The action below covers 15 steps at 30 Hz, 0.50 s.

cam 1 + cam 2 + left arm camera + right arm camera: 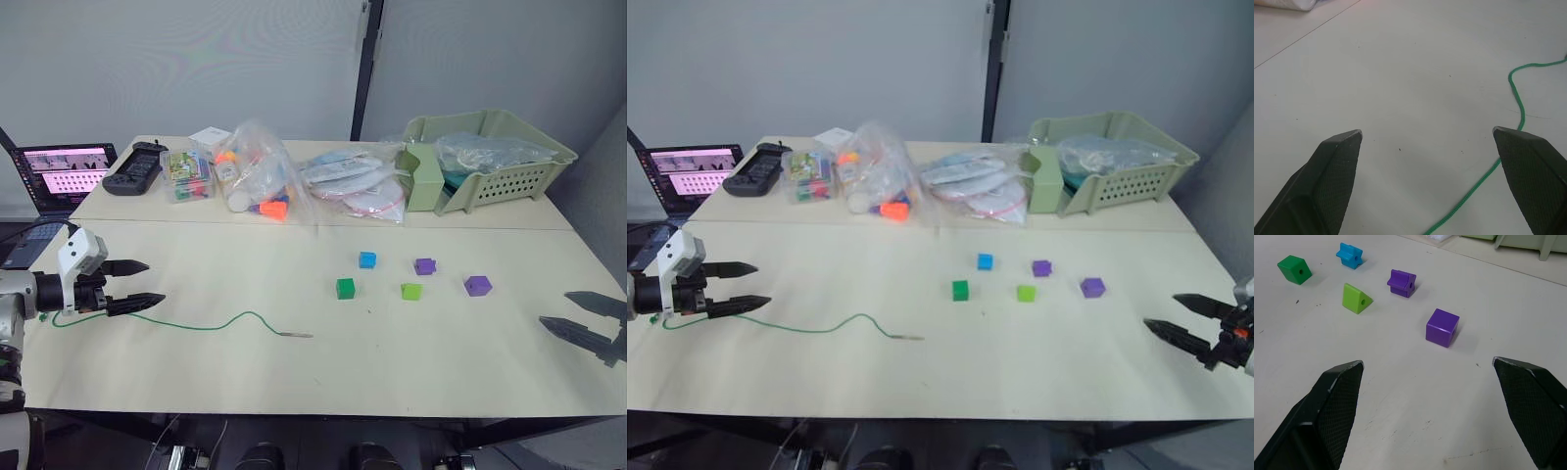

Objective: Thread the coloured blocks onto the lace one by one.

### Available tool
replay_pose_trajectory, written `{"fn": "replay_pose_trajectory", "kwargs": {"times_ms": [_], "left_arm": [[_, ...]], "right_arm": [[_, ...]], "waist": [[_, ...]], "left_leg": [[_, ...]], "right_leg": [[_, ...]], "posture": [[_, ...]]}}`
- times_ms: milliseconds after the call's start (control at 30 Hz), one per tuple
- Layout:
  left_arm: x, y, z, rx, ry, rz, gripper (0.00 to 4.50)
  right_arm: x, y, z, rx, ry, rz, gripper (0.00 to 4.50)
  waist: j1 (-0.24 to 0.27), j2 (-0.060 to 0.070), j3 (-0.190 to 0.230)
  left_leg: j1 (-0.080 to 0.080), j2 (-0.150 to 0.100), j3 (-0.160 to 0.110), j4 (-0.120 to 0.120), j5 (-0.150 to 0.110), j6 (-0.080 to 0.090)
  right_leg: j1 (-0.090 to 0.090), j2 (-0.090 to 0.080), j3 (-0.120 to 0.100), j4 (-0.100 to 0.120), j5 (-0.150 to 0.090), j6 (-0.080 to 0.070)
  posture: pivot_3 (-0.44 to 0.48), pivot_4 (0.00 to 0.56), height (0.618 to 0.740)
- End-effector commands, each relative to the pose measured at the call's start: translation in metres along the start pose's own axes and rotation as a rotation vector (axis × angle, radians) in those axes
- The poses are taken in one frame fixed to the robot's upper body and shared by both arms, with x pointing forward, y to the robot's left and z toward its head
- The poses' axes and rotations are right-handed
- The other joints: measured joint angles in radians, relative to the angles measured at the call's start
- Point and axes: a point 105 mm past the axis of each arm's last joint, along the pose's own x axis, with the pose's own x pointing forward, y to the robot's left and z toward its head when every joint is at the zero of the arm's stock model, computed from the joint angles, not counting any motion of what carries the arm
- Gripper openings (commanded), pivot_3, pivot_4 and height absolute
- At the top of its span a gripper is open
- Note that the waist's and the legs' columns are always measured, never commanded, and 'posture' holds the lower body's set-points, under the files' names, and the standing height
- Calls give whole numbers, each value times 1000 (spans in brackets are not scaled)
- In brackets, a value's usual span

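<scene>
While both arms hang at opposite edges of the pale worktop (294, 372), the lace (211, 324) lies loose on it, a thin green cord snaking from the left side toward the middle and ending in a short greyish tip (294, 335). The left gripper (137, 284) has its jaws wide apart and holding nothing; in the left wrist view the cord (1508, 117) runs just beside one finger, though whether it touches that finger is hard to tell. The right gripper (578, 315) sits near the right edge, its jaws likewise spread and empty.

Five coloured blocks rest in a loose cluster right of centre, well apart from the lace tip: a dark green block (345, 288), a blue block (367, 259), a lime green block (411, 291), a purple block (424, 265) and a second purple block (478, 285) nearest the right gripper. None is threaded.

Along the far side stand a laptop (64, 176), clear bags of toys (257, 176) and a pale green basket (500, 157).
</scene>
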Motion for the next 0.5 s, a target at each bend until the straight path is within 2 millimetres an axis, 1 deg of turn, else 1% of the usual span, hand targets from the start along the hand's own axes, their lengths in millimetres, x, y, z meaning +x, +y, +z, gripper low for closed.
{"fn": "replay_pose_trajectory", "kwargs": {"times_ms": [33,67,100,167,267,300,400,500], "left_arm": [[-1,3,17,42,-54,11,4500],[4,3,23,44,-75,5,4500],[11,-1,31,46,-104,-26,4500],[20,-8,42,47,-131,-84,4500],[32,-18,50,44,-131,-151,4500],[35,-22,52,51,-129,-174,4500],[56,-45,68,98,-145,-301,4500],[70,-63,75,161,-143,-385,4500]], "right_arm": [[-6,-2,17,-38,-38,-14,4459],[-3,2,20,-35,-48,1,4459],[0,9,25,-35,-63,31,4459],[6,21,35,-33,-83,81,4459],[14,41,45,-36,-93,150,4459],[18,51,51,-38,-101,184,4459],[30,90,69,-52,-120,313,4459],[39,119,79,-82,-114,392,4459]], "waist": [[0,0,0],[1,0,0],[3,0,0],[5,0,0],[1,0,0],[1,0,0],[0,0,0],[0,0,0]], "left_leg": [[0,0,0,0,0,0],[0,0,0,0,0,0],[0,0,0,0,0,0],[0,0,0,1,0,0],[-2,-1,-2,5,0,0],[-2,-1,-3,5,0,0],[-2,-1,-4,5,0,0],[-4,-1,-5,8,0,0]], "right_leg": [[0,0,0,0,0,0],[0,0,0,0,0,0],[0,0,0,0,0,0],[0,0,0,2,0,0],[-2,0,0,8,0,0],[-2,0,0,8,0,0],[-2,1,0,9,0,0],[-2,1,0,10,0,0]], "posture": [[0,150,734],[0,150,734],[0,150,734],[0,150,734],[0,150,734],[0,150,734],[0,150,734],[0,150,734]]}}
